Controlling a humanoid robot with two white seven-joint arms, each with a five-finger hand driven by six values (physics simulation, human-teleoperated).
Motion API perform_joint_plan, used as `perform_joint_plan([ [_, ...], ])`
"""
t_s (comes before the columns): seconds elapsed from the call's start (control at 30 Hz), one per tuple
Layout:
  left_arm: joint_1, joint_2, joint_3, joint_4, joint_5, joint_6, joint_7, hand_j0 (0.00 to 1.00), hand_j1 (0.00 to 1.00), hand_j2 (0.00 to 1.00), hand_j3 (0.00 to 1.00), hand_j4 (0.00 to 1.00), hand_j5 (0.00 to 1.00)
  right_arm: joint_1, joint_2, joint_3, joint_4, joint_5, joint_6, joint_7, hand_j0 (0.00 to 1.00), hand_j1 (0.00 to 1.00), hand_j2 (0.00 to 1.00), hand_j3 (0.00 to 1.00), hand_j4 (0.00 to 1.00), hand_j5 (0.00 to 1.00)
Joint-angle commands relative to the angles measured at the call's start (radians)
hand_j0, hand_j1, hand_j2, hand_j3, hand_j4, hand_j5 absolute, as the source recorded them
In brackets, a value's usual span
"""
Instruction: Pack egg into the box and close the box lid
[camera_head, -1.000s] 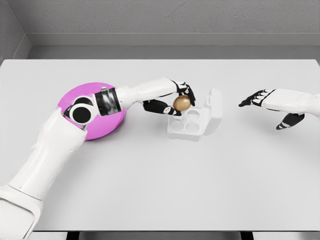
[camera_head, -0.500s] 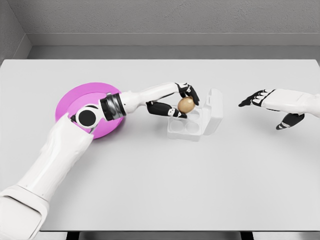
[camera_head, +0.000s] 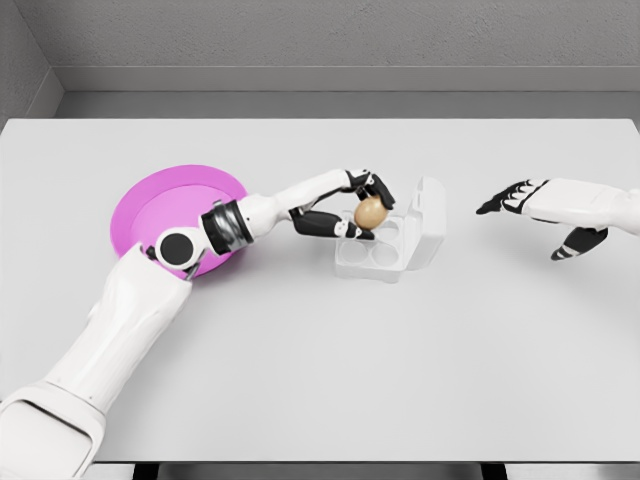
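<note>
A brown egg (camera_head: 370, 211) is held in my left hand (camera_head: 362, 207), whose black fingers are shut around it just above the left cells of the white egg box (camera_head: 383, 255). The box lies open at the table's middle, its lid (camera_head: 430, 221) standing up on the right side. My right hand (camera_head: 540, 214) hovers open over the table to the right of the box, apart from it.
A round pink plate (camera_head: 160, 205) lies on the left of the white table (camera_head: 330, 370), partly under my left forearm. A grey wall runs along the table's far edge.
My left hand has carried the egg slightly right and down, closer over the box cells, and the elbow has dropped, uncovering more of the pink plate. The right hand has stayed still.
</note>
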Motion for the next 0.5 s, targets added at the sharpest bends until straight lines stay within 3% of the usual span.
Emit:
perform_joint_plan([
  [0.0,0.0,0.003,0.001,0.0,0.013,0.002,-0.001,0.4,0.4,0.4,0.4,0.4,0.4,-0.002,-0.001,0.0,0.002,-0.006,0.003,0.0,1.0,1.0,1.0,1.0,1.0,1.0],
  [0.23,-0.064,-0.048,-0.003,0.113,0.003,0.002,-0.001,0.39,0.39,0.39,0.39,0.39,0.39,-0.002,0.0,0.0,0.0,-0.006,0.003,0.0,1.0,1.0,1.0,1.0,1.0,1.0],
  [0.47,-0.064,-0.049,-0.001,0.118,0.007,0.002,-0.001,0.39,0.39,0.39,0.39,0.39,0.39,-0.002,0.0,0.0,0.0,-0.006,0.003,0.0,1.0,1.0,1.0,1.0,1.0,1.0],
])
